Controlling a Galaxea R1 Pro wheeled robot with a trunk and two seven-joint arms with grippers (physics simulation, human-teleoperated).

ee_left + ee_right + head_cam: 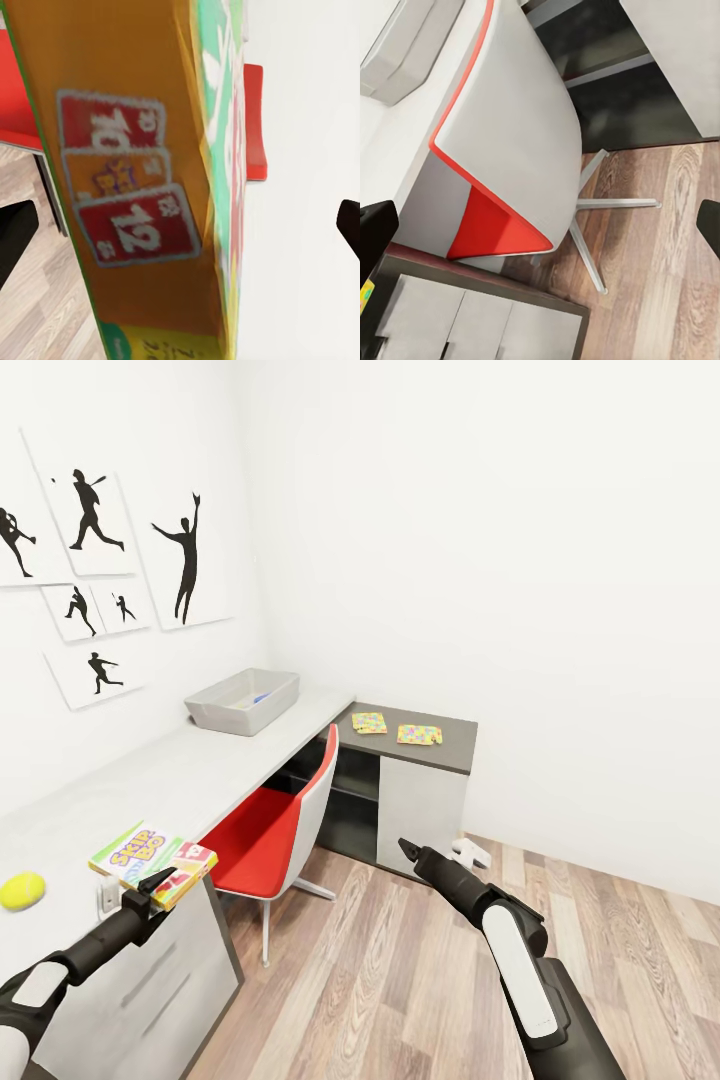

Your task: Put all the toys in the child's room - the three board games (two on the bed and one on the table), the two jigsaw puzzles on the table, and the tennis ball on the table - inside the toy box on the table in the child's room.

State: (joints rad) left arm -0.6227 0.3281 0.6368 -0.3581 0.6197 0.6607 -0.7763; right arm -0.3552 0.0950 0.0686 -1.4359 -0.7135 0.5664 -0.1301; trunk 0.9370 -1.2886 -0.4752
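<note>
A green Skip-Bo board game (150,857) lies flat at the front edge of the light table (200,760), with the tennis ball (22,890) to its left. My left gripper (163,880) is open at the box's near edge. In the left wrist view the box (142,195) lies between the spread fingers (15,240). The grey toy box (243,700) stands farther back with a blue-and-white flat item inside. Two jigsaw puzzles (369,722) (419,735) lie on the dark cabinet top. My right gripper (405,847) hangs open over the floor, holding nothing.
A red-and-white swivel chair (285,820) (510,150) is tucked under the table between my arms. The dark cabinet (410,790) closes the corner. A small white object (470,850) by the cabinet is part of my right wrist. Silhouette pictures (100,560) hang on the left wall.
</note>
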